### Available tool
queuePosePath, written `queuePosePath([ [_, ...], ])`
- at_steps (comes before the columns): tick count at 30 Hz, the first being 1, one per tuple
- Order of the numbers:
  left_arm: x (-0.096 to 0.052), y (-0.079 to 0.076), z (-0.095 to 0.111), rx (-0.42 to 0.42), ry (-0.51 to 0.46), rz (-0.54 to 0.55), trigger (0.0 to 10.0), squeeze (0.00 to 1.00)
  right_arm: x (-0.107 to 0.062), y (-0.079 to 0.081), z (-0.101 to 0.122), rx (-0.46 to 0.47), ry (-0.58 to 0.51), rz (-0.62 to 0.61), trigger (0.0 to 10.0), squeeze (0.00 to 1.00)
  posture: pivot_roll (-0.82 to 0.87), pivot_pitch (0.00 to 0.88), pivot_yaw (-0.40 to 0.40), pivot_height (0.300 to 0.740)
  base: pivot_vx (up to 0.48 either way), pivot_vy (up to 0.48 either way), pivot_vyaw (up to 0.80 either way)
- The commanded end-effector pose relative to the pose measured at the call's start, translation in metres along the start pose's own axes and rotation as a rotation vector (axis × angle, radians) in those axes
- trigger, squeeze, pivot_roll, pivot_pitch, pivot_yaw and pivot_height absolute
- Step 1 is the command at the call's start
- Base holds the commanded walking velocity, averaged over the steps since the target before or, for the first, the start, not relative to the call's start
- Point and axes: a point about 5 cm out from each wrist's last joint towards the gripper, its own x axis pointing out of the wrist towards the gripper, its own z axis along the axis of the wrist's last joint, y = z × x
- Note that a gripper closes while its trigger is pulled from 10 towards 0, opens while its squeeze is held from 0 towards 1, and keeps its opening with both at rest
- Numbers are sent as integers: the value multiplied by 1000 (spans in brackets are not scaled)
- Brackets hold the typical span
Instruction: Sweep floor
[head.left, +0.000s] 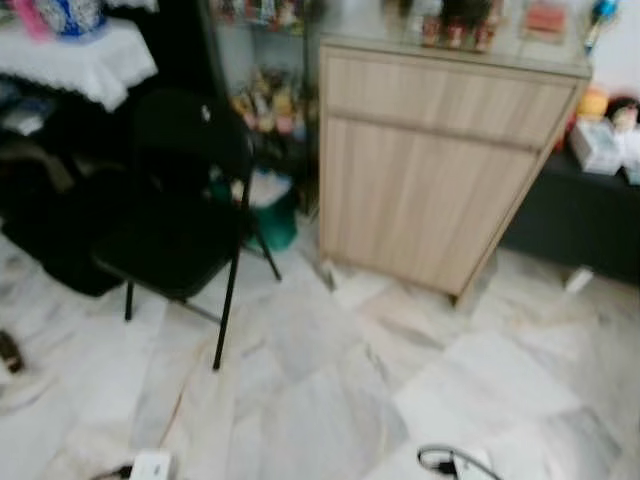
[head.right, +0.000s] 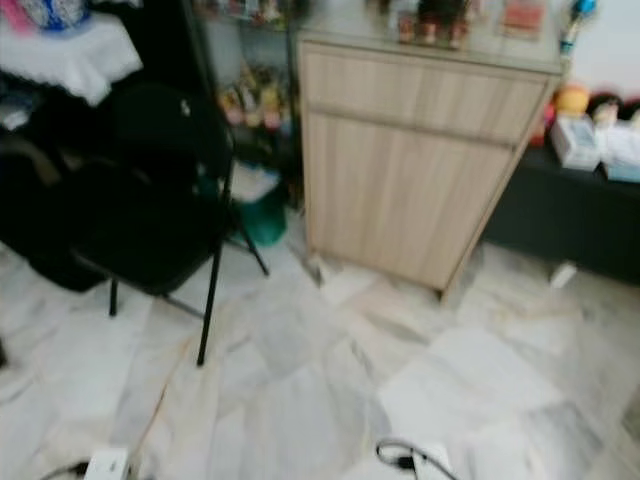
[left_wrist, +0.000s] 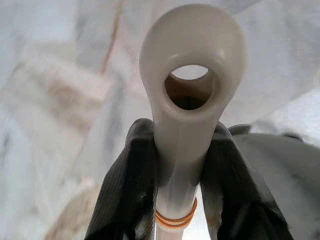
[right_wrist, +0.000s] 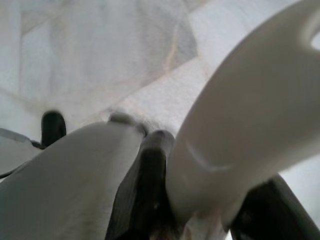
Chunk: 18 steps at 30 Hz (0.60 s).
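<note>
2 grippers each clamp a white handle. In the left wrist view the left gripper (left_wrist: 176, 170) has its black fingers (left_wrist: 127, 180) pressed on either side of a white handle (left_wrist: 187, 100) that ends in a hanging hole, with 2 orange bands just below the grip. In the right wrist view the right gripper (right_wrist: 200, 200) is closed around a second white handle (right_wrist: 250, 130), seen very close and blurred; whether these are a broom and a dustpan, or 2 parts of 1 tool, cannot be told.

Ahead lies the marble floor (head.left: 330, 390), with a black chair (head.left: 175, 225) near a wooden cabinet (head.left: 430, 170), a green bin (head.left: 272, 212) between them, and a white scrap (head.left: 578, 280) by the dark shelf at the right. The white blocks and black cables at the near edge of the view are parts of the robot's own arms.

Judging from this, the sweep goes best with both grips kept firm, strokes drawn from the cabinet foot toward open floor, and the head kept off the chair legs, which could snag
</note>
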Motion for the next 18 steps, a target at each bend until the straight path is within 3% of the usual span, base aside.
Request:
queuePosePath([
  [1, -4, -6, -16, -24, 54, -10, 10000, 0, -1, -3, -5, -5, 20, -4, 10000, 0, -74, 67, 10, 740, -315, 0, 800],
  [18, -6, -11, -24, -42, 93, 0, 10000, 0, -4, -11, -14, -31, 43, -4, 10000, 0, -71, 83, 0, 740, -317, 0, 800],
])
